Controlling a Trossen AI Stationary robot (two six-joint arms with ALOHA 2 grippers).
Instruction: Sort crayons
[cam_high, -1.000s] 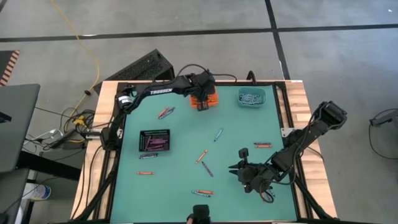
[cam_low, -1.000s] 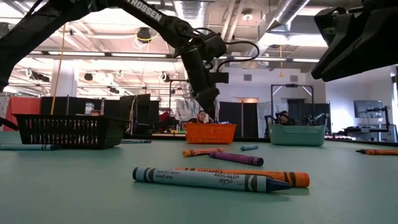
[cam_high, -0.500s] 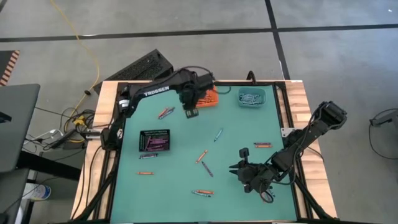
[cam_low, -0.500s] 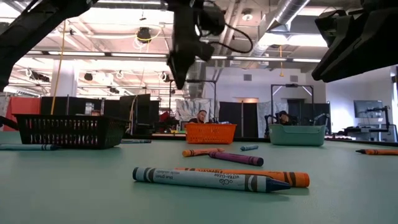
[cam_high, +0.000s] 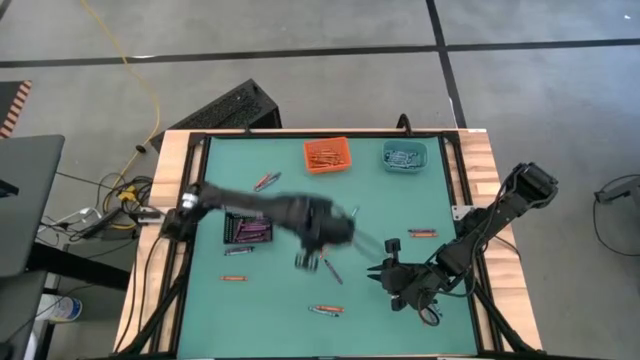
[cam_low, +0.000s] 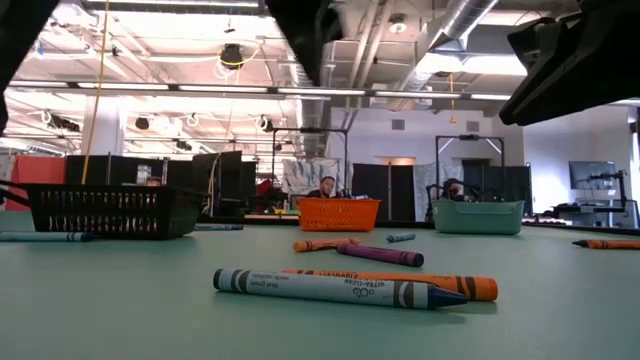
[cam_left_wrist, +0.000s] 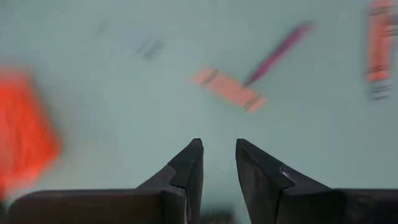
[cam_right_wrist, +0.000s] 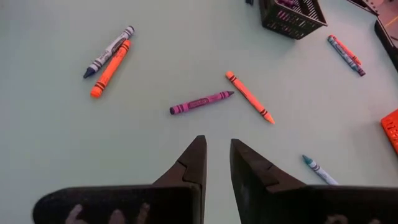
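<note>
left tool (cam_high: 310, 262): blurred over the middle of the worktop (cam_high: 380, 200), tips set narrow with a slim gap, nothing between them as far as the left wrist view shows
what's ahead of it: an orange crayon (cam_left_wrist: 227, 89) and a purple crayon (cam_left_wrist: 278, 51) just beyond the tips, the two meeting end to end in a shallow V — orange one closer
long axis: in the high view the purple crayon (cam_high: 333, 271) runs on a diagonal right beside the tool, so I'd guess the tips need to straddle it crosswise
right tool (cam_high: 381, 276): low on the right side, also narrow and empty, parked just past the same pair
which arm's nearer: left, I'd say
farther out from the left tool: blue-and-orange pair (cam_high: 326, 310) toward the near edge, orange bin (cam_high: 327, 155) and teal bin (cam_high: 405, 156) at the far edge, black bin (cam_high: 249, 227) back toward the left arm's base
</note>
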